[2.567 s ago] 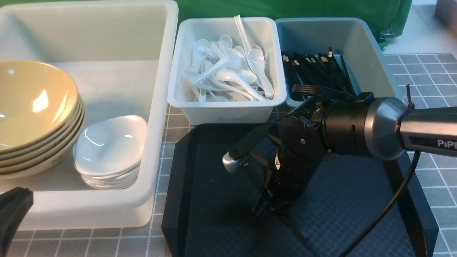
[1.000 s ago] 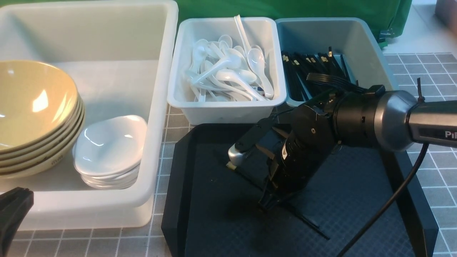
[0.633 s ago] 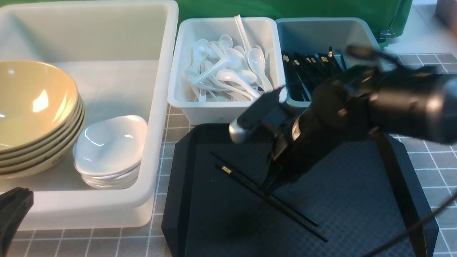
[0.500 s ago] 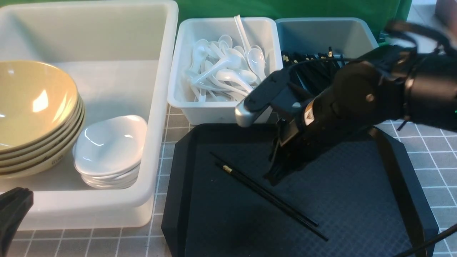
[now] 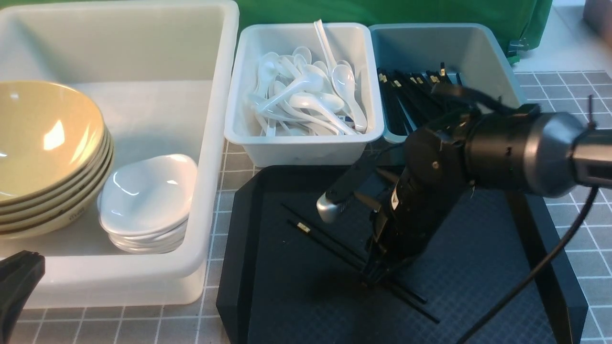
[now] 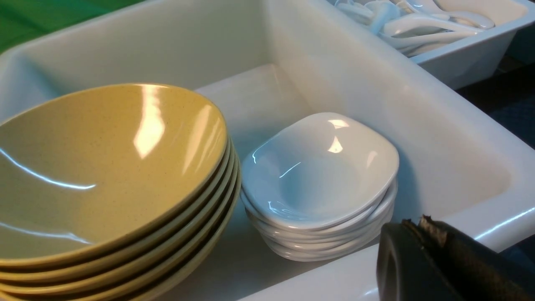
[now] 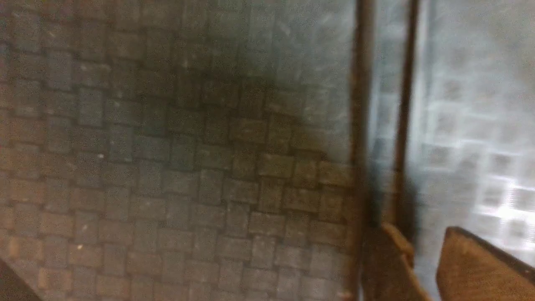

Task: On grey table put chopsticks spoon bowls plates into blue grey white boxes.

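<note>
Left gripper point(image 5: 16, 279): sits raised at the near left corner, just in front of the white tub point(image 5: 217, 119); pads pressed together in the left wrist view point(image 6: 413, 228), holding nothing.

Inside the tub, at its left: a stack of olive-yellow bowls point(image 5: 43, 138), tilted. Just beside them, touching or nearly so: a stack of white plates point(image 5: 146, 193) against the tub's near wall. Rest of the tub floor bare.

Next along, behind the black tray point(image 5: 287, 296): pale bin point(image 5: 306, 150) heaped with white spoons point(image 5: 306, 98), one long handle leaning up toward the far wall.

On the tray: loose chopsticks point(image 5: 330, 241), two lying side by side on a diagonal, gold band at the far-left end.

Right gripper point(image 5: 374, 277): reaches down onto the middle of that pair. Shows, in the right wrist view point(image 7: 426, 234), fingers a little apart, with both sticks running to one finger rather than into the gap; cannot tell whether anything is pinched.

Furthest right: blue-grey bin point(image 5: 430, 45) holding binned chopsticks point(image 5: 411, 93). Under everything, the grey table point(image 5: 593, 248).
</note>
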Tool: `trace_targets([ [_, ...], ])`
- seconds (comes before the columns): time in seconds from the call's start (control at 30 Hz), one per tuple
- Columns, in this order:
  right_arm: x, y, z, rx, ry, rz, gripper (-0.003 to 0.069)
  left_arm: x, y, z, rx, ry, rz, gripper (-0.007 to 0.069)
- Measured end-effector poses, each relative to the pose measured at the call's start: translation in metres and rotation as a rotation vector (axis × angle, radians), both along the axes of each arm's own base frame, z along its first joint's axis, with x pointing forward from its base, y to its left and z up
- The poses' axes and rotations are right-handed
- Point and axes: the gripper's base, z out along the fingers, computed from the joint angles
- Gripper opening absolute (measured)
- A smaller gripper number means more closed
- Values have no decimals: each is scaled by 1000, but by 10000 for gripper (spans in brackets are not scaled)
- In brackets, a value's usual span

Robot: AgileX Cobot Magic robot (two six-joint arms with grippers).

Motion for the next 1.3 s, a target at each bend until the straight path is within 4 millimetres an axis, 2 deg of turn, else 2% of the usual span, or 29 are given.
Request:
trace_targets([
  [0.13,2,2,-4,4,8,-3,233,0,0,0,0,0,0,-8],
  [0.23,4,3,-5,11,6,-3,204,0,0,0,0,0,0,-8],
  [0.37,6,3,-5,7,-17,33,73,0,0,0,0,0,0,-8],
  [0.43,4,1,-1,4,-19,45,56,0,0,0,0,0,0,-8],
  [0.53,-2,-7,25,-14,-68,77,55,0,0,0,0,0,0,-8],
  [0.57,-3,-8,27,-13,-74,79,55,0,0,0,0,0,0,-8],
  [0.6,-5,-13,45,-13,-130,94,55,0,0,0,0,0,0,-8],
  [0.63,-6,-13,48,-12,-139,95,55,0,0,0,0,0,0,-8],
  [0.67,-10,-21,73,-13,-227,109,55,0,0,0,0,0,0,-8],
  [0.83,-8,-38,123,18,-502,109,55,0,0,0,0,0,0,-8],
  [0.93,18,-57,152,149,-788,20,57,0,0,0,0,0,0,-8],
  [1.03,51,-83,158,277,-951,-121,84,0,0,0,0,0,0,-8],
  [1.1,72,-95,150,322,-969,-206,130,0,0,0,0,0,0,-8],
  [1.2,101,-109,127,331,-912,-329,261,0,0,0,0,0,0,-8],
  [1.23,106,-111,120,321,-881,-361,310,0,0,0,0,0,0,-8],
  [1.3,108,-112,111,298,-822,-402,358,0,0,0,0,0,0,-8],
])
